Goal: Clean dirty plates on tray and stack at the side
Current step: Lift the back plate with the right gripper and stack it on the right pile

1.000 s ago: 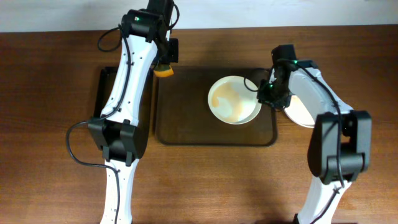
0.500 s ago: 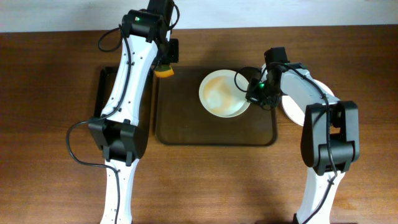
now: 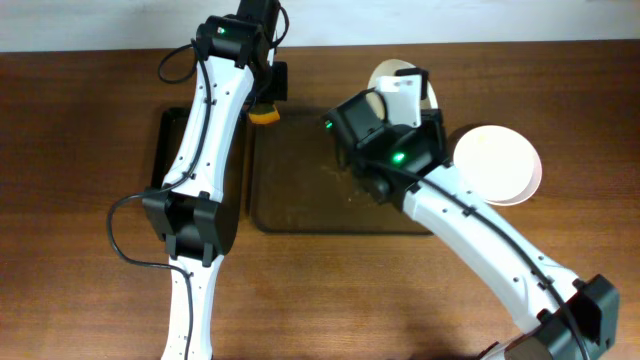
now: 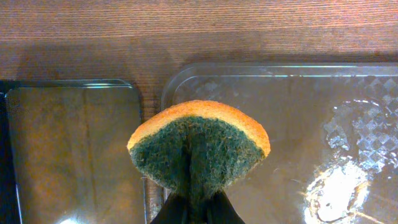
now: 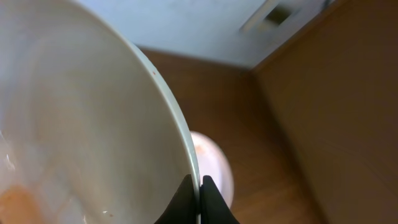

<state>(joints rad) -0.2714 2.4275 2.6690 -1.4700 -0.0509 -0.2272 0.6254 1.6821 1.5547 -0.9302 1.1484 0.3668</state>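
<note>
Our right end effector is clamped fully down on the rim of a dirty plate, both fingers pinching the thin edge. The plate rises away from them, lifted clear of the tray and tipped nearly on edge, with an orange smear low on its face near the grip. Beneath and beyond the fingers a white plate lies on the surface beside the tray; we cannot tell whether it is one plate or a stack. We judge the held plate to be stiff, fairly light and smooth enough to be slippery, more so if damp. With so small a hold at one edge, its whole width hangs off the pinch and could pivot or slide. We would seat the rim as deep between the fingers as it will go. Any wiping force is best directed back toward the grip, not across the free side. Its material is unclear, so we treat it as breakable. Our left end effector is closed on a folded sponge, green face outward, with the tray's corner just under it and the black tray to its side.
</note>
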